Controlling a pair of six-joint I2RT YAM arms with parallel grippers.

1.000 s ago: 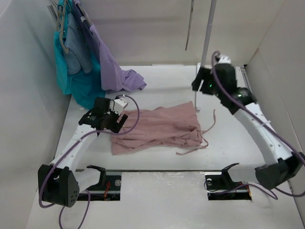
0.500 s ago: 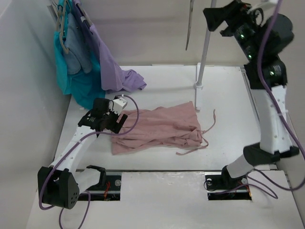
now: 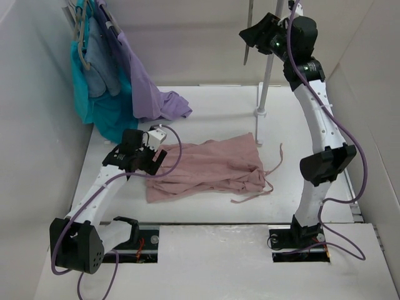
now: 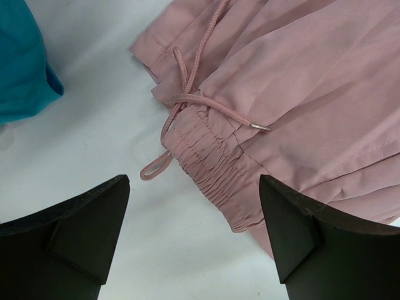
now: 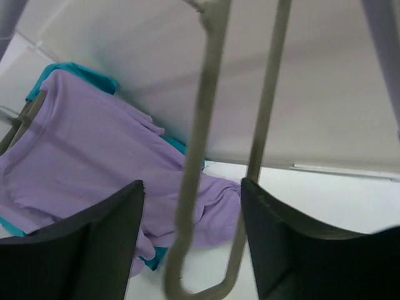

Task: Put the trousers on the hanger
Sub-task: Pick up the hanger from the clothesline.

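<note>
The dusty-pink trousers (image 3: 209,169) lie flat on the white table; their gathered waistband and drawstring show in the left wrist view (image 4: 250,125). My left gripper (image 3: 149,157) is open just above the waistband's left end, its jaws wide apart over bare table and the trousers. The thin grey hanger (image 3: 248,34) hangs high at the back. In the right wrist view the hanger (image 5: 200,156) stands between the open jaws of my right gripper (image 3: 250,32), which is raised up next to it. I cannot tell whether the fingers touch it.
A white vertical pole (image 3: 267,69) stands on a base at the back right. Teal clothes (image 3: 94,94) and a lilac garment (image 3: 147,87) hang on pale hangers at the back left, draping onto the table. Grey walls close in both sides.
My right arm rose from low beside the pole to high up, then swung left to the hanging hanger. The left arm and the trousers have not moved.
</note>
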